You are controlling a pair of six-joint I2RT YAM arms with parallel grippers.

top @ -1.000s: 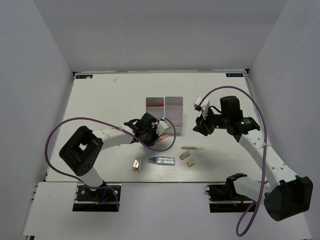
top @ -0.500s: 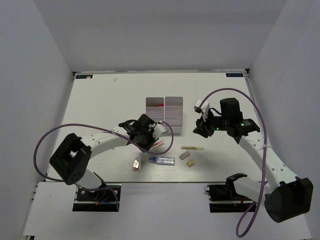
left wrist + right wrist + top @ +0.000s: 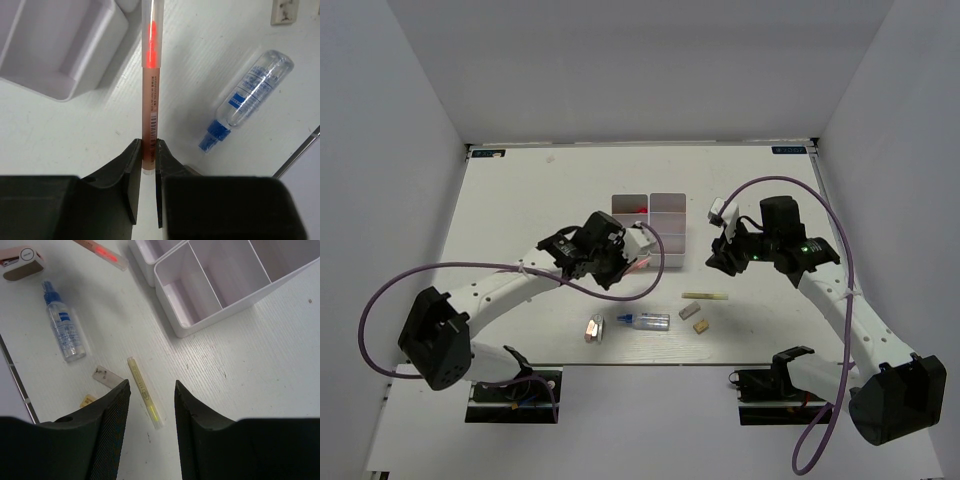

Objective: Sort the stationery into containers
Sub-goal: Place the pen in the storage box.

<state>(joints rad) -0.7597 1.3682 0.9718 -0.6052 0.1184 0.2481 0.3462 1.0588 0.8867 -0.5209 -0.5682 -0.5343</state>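
Note:
My left gripper (image 3: 149, 150) is shut on the end of a pink stick (image 3: 150, 75), held above the table beside the near corner of a white container (image 3: 60, 50). In the top view this gripper (image 3: 626, 257) and the pink stick (image 3: 640, 265) are at the near end of the two white containers (image 3: 668, 205). My right gripper (image 3: 150, 390) is open and empty, above a yellow stick (image 3: 142, 390) lying on the table. In the top view the right gripper (image 3: 718, 258) is right of the containers, and the yellow stick (image 3: 705, 296) lies nearer.
A silver-blue tube (image 3: 645, 320), two small erasers (image 3: 688, 312) (image 3: 701, 325) and a pinkish block (image 3: 592, 329) lie near the front. Something red (image 3: 638, 208) lies in the left container's far compartment. The white piece (image 3: 714, 209) right of the containers is part of my right arm.
My left arm has moved towards the far side with the pink stick, bringing it up to the containers' near end. The right arm has hardly moved.

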